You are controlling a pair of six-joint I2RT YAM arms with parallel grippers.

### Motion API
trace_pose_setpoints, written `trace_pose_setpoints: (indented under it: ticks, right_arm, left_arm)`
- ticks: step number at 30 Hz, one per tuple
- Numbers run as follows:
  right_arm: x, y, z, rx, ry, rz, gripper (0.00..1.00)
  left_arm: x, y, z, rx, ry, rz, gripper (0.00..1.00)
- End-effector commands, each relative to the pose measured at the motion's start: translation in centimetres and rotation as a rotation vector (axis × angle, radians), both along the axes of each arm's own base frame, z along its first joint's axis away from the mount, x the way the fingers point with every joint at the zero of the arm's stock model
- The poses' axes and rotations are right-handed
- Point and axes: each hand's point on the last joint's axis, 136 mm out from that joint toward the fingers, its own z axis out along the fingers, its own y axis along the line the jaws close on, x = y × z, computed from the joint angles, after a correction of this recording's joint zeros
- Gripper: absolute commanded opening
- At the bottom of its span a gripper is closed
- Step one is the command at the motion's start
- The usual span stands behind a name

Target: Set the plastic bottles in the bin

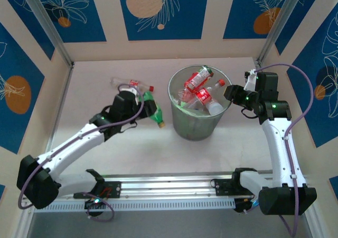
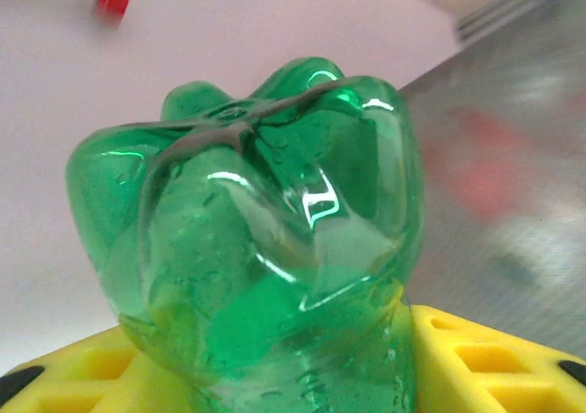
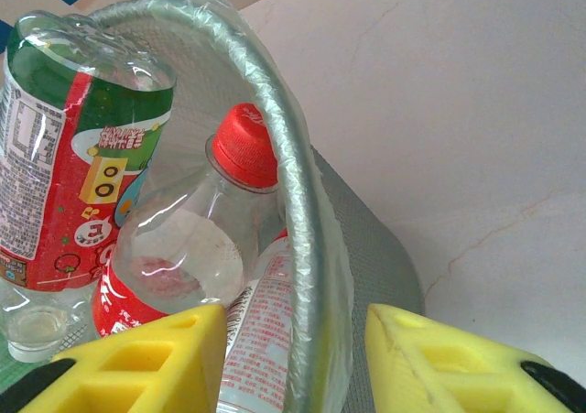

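My left gripper is shut on a green plastic bottle with a yellow cap, left of the bin. In the left wrist view the green bottle's base stands between my yellow fingers. The bin is a round, pale translucent bucket that holds several clear, red-labelled bottles. One clear bottle with a red cap lies on the table behind the left gripper. My right gripper is at the bin's right rim. Its jaws stand apart astride the rim, beside a red-capped bottle.
The table is walled on three sides, with metal posts at the back corners. An aluminium rail runs along the near edge between the arm bases. The bin's wall is close on the right in the left wrist view.
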Motion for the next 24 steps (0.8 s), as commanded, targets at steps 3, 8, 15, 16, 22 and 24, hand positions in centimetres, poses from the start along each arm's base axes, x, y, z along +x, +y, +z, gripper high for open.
trace_pose_setpoints:
  ticks: [3,8,15,16,22,24]
  right_arm:
    - [-0.1,0.1,0.8,0.002,-0.029,0.012,0.45]
    - [-0.2,0.2,0.5,0.010,-0.024,0.006,0.45]
    - [-0.3,0.0,0.4,-0.003,-0.020,0.002,0.45]
    - [-0.3,0.0,0.4,-0.002,-0.019,0.002,0.45]
    - [-0.2,0.0,0.3,-0.003,-0.019,0.002,0.45]
    - [-0.1,0.0,0.3,0.001,-0.019,0.005,0.45]
  left_arm:
    - [0.7,-1.1,14.2,0.067,-0.481,-0.161,0.51]
    - [0.7,-4.1,23.4,-0.130,-0.724,-0.227,0.46]
    - [0.4,-11.5,24.4,-0.150,-0.799,-0.430,0.44]
    - [0.3,-12.4,23.8,-0.134,-0.798,-0.458,0.45]
    - [-0.3,-15.5,18.9,-0.063,-0.728,-0.531,0.44]
    - [-0.5,-16.0,17.3,-0.050,-0.691,-0.541,0.44]
